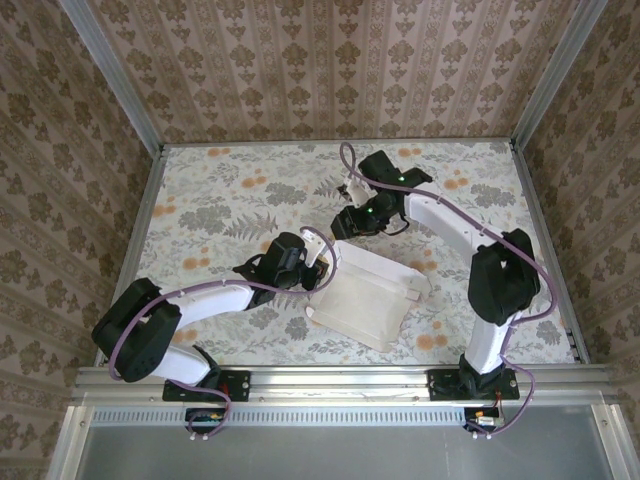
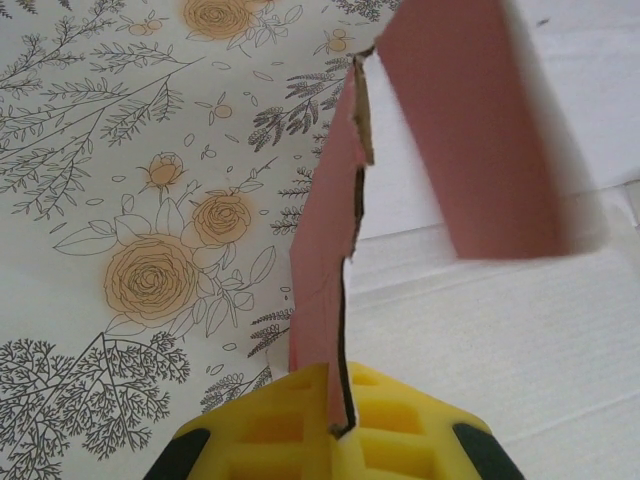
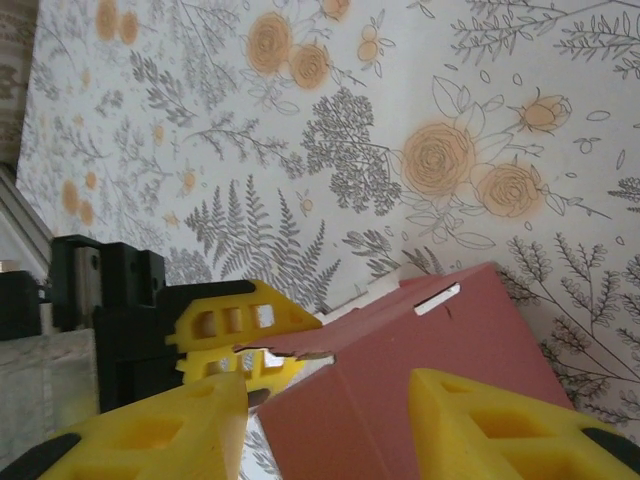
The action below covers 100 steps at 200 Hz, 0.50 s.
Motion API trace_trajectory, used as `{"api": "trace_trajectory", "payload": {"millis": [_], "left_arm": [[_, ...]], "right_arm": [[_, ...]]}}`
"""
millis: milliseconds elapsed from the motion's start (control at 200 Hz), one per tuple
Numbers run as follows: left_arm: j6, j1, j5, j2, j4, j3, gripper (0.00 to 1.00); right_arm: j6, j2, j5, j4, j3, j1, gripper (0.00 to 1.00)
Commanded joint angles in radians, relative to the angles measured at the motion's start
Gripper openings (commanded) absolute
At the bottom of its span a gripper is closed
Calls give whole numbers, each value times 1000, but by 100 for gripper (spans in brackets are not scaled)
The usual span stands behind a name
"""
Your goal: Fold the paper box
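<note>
Top external view: the left arm lies low across the desk (image 1: 230,200), elbow folded near its base, forearm reaching right so that the left tool (image 1: 320,262) meets the left edge of the paper box (image 1: 370,295), which rests pale face up just right of it. The right arm rises to a high elbow and doubles back leftward, the right tool (image 1: 342,228) angled down at the box's far corner, just beyond the left tool.

Left wrist view: the left tool (image 2: 340,425) is closed tight, yellow fingers (image 2: 270,425) pinching a raised pink flap of the paper box (image 2: 460,150); the flap stands on edge ahead of the tool, pale sheet to its right, floral desk (image 2: 120,150) to its left.

Right wrist view: the right tool (image 3: 330,415) stands with jaws apart, a pink corner of the paper box (image 3: 420,340) lying between and ahead of its fingers (image 3: 500,430). To its left, the left tool (image 3: 262,350) is clamped on the box's edge.
</note>
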State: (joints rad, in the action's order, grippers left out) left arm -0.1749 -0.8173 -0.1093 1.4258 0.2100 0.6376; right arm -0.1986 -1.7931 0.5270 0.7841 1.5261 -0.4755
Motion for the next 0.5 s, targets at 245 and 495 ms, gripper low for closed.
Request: {"api": "trace_trajectory", "payload": {"millis": [245, 495], "left_arm": [[-3, 1, -5, 19, -121, 8, 0], [-3, -1, -4, 19, -123, 11, 0]], "right_arm": [[-112, 95, -91, -177, -136, -15, 33], [-111, 127, -111, -197, -170, -25, 26]]}}
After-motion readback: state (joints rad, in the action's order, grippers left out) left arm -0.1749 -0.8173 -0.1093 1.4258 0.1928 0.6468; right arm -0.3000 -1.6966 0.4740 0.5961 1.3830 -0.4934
